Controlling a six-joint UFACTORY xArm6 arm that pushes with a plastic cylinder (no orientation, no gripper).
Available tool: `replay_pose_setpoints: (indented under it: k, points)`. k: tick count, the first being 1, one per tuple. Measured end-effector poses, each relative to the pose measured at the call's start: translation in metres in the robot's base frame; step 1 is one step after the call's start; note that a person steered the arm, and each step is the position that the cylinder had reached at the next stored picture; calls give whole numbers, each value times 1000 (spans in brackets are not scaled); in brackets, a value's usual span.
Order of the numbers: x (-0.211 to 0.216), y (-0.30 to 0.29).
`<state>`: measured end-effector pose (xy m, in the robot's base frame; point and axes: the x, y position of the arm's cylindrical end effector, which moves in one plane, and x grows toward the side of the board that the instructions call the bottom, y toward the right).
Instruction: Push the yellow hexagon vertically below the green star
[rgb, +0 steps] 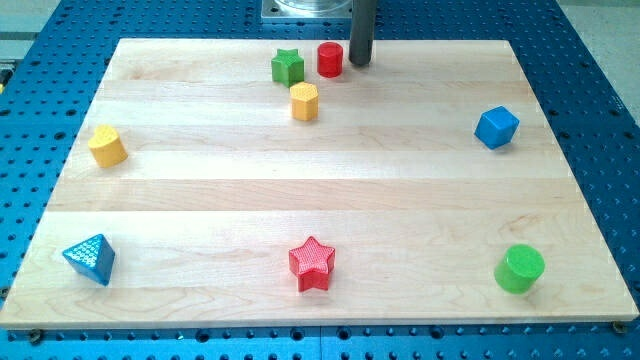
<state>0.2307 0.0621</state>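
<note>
My tip (359, 62), the lower end of the straight dark rod, rests on the pale wooden board (400, 200) near its top edge; it carries no jaws, so there is nothing to open or close. Just to the view's left of the tip stands the small red plastic cylinder (330, 59), close beside it but with a sliver of board between. Further left of the tip, past the cylinder, sits the green plastic star (287, 67). The yellow plastic hexagon (304, 101) lies below and to the left of the tip, just under the green star and slightly right of it. A second yellow block (107, 146) sits far left and lower. The blue cube (496, 127) is right of the tip and lower. Well below the tip is the red star (311, 263), with the blue triangular block (90, 258) at lower left and the green cylinder (519, 268) at lower right.
</note>
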Motion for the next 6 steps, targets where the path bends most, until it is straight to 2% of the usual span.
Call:
replay_pose_setpoints:
  k: [1,2,3,4,5,6]
  points:
    - [3,-27]
    - [8,-29]
    - [38,26]
    - [74,35]
    - [80,-13]
    - [84,-91]
